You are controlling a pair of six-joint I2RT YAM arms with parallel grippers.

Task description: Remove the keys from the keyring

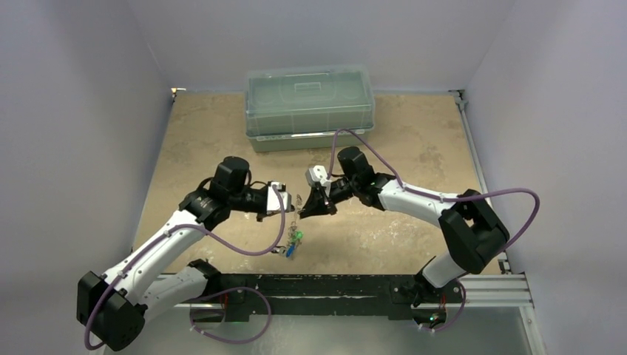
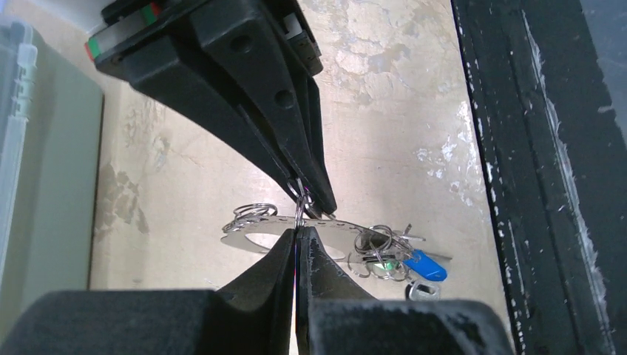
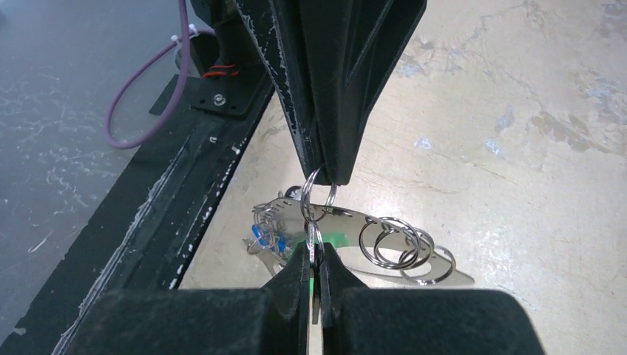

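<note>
Over desk (image 1: pixel 414 148), left gripper (image 2: pixel 298 235) and right gripper (image 2: pixel 313 197) meeting tip to tip, both sets of jaws clenching small rings (image 3: pixel 318 196) between them. Just beneath tips, keyring (image 3: pixel 362 216) hanging roughly flat. Blue- and green-headed keys (image 2: pixel 425 265) bunching at end nearer black rail (image 2: pixel 532 185). At other end, spare rings (image 3: pixel 399 244) clustering.

Robotics lab test cell. Plain pale lilac partition walls (image 1: pixel 74 111) box in mottled tan tabletop (image 1: pixel 414 148); black metal mounting rail (image 1: pixel 325 285) at near edge; looping purple cables (image 1: pixel 517 191); clear lidded plastic storage box (image 1: pixel 309 107) at back.
</note>
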